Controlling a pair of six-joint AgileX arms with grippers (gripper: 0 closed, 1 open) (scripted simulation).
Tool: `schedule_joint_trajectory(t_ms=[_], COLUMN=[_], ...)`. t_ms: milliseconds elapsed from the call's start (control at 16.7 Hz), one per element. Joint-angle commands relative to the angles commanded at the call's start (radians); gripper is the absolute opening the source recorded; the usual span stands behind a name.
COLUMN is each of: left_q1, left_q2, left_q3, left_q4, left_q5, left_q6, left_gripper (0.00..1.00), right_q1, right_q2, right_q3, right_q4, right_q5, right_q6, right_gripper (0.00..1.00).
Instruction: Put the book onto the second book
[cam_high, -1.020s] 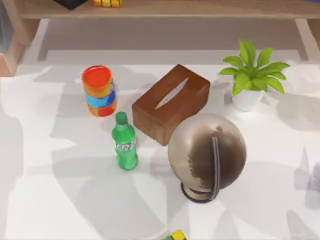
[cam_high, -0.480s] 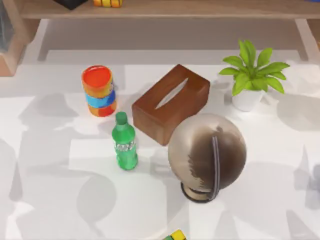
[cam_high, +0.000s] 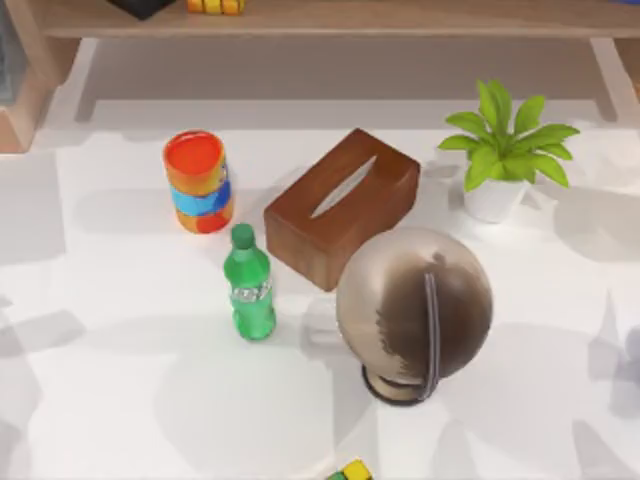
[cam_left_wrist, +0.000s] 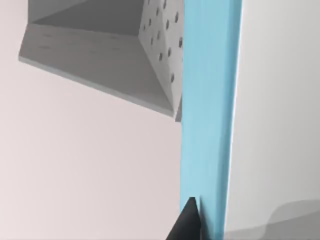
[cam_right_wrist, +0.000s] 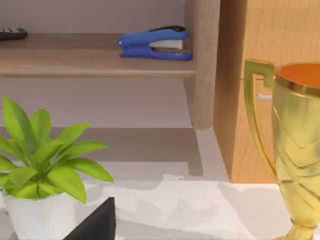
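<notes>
On the white table (cam_high: 120, 400), from the left side, a stack of orange and blue striped cups (cam_high: 198, 182) stands upright. Near it, a little toward the front, is a green plastic bottle with a green cap (cam_high: 250, 290), also upright. Just beside the bottle, further right, a brown wooden tissue box with a slit on top (cam_high: 340, 205) lies turned at an angle. In front of the box and close to it stands a brownish globe on a dark ring stand (cam_high: 414, 305). At the front edge of the table, a small multicoloured cube (cam_high: 352, 471) is cut off by the border. On the right side, well apart from the globe, is a green leafy plant in a white pot (cam_high: 505, 150). Behind the table runs a long wooden shelf (cam_high: 400, 18).

In the left wrist view, the dark tip of the left hand (cam_left_wrist: 189, 222) is right against a light blue flat slab seen edge on (cam_left_wrist: 207, 100), which looks like the book. Whether this hand is open or closed on it, I cannot tell. Beside the slab is a grey perforated panel (cam_left_wrist: 110, 55).

In the right wrist view, a dark corner of the right hand (cam_right_wrist: 95, 225) is just beside the plant pot; its state I cannot tell. A blue stapler (cam_right_wrist: 155, 43) lies on the shelf, and a golden trophy cup (cam_right_wrist: 295, 140) stands near.
</notes>
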Motion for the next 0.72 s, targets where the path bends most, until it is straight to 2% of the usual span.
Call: schedule_joint_trajectory(t_ms=[360, 540, 720], left_q1=[0.035, 0.032, 0.032], left_q2=[0.078, 0.105, 0.107], left_q3=[-0.176, -0.216, -0.219], left_q4=[-0.045, -0.055, -0.056], left_q5=[0.046, 0.054, 0.055], left_q6=[0.377, 0.456, 0.463], left_gripper=[0.0, 0.0, 0.0], right_q1=[0.0, 0.0, 0.0], right_q2=[0.0, 0.0, 0.0], right_q3=[0.0, 0.0, 0.0], right_q4=[0.0, 0.0, 0.0], right_q5=[0.0, 0.0, 0.0], right_q6=[0.0, 0.0, 0.0], right_gripper=[1.0, 1.0, 1.0])
